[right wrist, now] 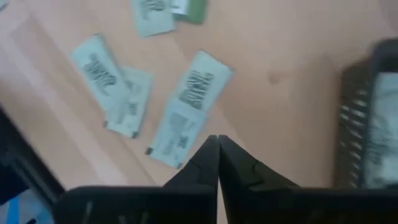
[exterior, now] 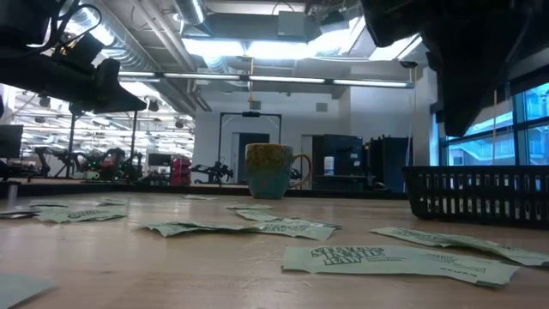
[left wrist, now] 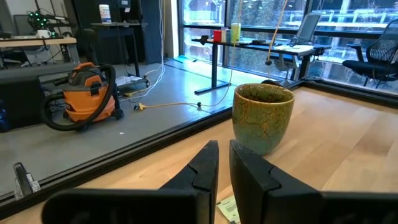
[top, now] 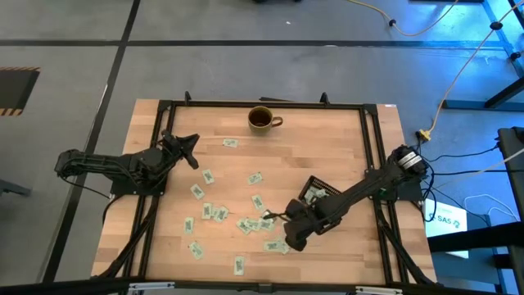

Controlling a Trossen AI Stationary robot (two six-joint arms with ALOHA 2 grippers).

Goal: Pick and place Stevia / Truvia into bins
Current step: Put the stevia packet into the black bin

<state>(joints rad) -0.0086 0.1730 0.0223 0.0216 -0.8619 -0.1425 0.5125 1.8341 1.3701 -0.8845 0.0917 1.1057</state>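
Note:
Several pale green and white Stevia sachets lie flat across the middle of the wooden table. The black bin stands at the right and shows pale sachets inside it; my right arm partly covers it. My right gripper hangs above the sachets just near of the bin. It points down and is shut. My left gripper waits level at the table's left, shut to a narrow slit with nothing in it. My right gripper's shut fingertips show right at the edge of one sachet in the right wrist view. They do not hold that sachet but stand above it as it lies on the table.
A green and brown mug stands at the far edge, ahead of my left gripper. A black frame runs around the tabletop. Bare wood lies between the mug and the bin.

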